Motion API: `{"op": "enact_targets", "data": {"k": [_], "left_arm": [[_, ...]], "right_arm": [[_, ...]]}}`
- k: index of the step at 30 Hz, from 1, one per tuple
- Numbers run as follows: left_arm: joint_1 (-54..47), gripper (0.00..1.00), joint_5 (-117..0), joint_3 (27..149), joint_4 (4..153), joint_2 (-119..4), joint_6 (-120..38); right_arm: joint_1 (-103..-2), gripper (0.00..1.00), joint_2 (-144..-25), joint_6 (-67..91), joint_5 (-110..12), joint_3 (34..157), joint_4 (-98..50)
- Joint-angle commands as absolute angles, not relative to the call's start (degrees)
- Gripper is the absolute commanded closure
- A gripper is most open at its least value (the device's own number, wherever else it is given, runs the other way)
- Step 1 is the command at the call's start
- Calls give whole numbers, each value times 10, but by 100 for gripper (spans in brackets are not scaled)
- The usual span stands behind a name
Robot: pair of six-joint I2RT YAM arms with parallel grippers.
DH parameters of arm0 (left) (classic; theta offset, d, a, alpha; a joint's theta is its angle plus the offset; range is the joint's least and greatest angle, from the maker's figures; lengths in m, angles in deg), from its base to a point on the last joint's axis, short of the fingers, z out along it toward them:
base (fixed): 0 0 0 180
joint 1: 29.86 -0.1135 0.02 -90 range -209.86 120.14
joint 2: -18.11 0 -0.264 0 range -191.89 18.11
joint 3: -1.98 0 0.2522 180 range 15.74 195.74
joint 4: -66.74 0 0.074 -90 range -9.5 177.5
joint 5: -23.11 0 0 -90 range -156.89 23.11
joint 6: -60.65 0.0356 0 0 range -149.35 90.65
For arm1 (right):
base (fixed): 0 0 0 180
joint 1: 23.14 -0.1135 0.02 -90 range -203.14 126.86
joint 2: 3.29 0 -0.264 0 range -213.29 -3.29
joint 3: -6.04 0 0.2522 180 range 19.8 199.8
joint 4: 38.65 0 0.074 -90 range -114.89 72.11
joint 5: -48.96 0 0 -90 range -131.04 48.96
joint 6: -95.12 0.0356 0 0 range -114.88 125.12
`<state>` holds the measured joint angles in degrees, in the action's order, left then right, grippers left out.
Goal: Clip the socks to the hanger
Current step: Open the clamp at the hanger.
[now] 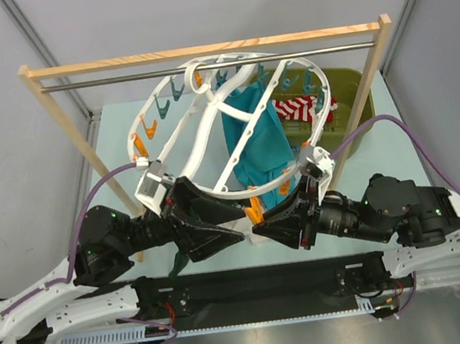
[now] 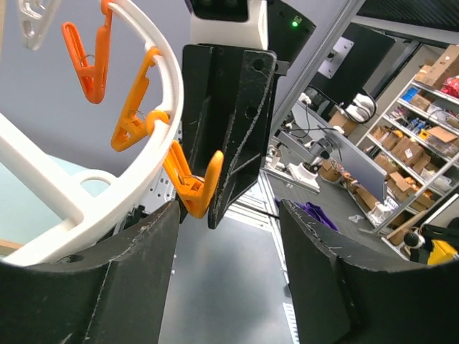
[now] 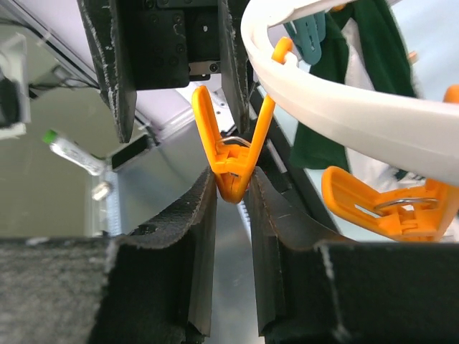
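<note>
Socks (image 1: 305, 109) lie far right in olive-green bin (image 1: 347, 93), unclipped. Hanger (image 3: 344, 107) hangs tilted from rack rod (image 1: 116, 79), teal cloth (image 1: 255, 139) below it. Right end effector (image 3: 231, 197) pinches orange clip (image 3: 231, 161) at near rim. Left end effector (image 2: 228, 211) spread wide, empty, facing it.

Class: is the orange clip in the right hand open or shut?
Shut: the orange clip shows tips meeting at the right hand, handles spread.
</note>
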<state>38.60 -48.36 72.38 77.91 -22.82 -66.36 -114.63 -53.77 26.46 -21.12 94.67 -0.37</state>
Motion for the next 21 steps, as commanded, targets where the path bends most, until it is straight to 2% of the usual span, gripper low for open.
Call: {"op": "enact_targets", "data": {"k": [1, 12, 21], "left_arm": [[409, 36, -544, 716, 739, -221, -656], [429, 30, -652, 709, 736, -215, -710], [429, 35, -706, 734, 836, -189, -779]], "right_arm": [[-1130, 100, -545, 335, -235, 966, -27], [-1109, 100, -566, 449, -257, 976, -69], [-1091, 100, -564, 485, -274, 976, -95]]}}
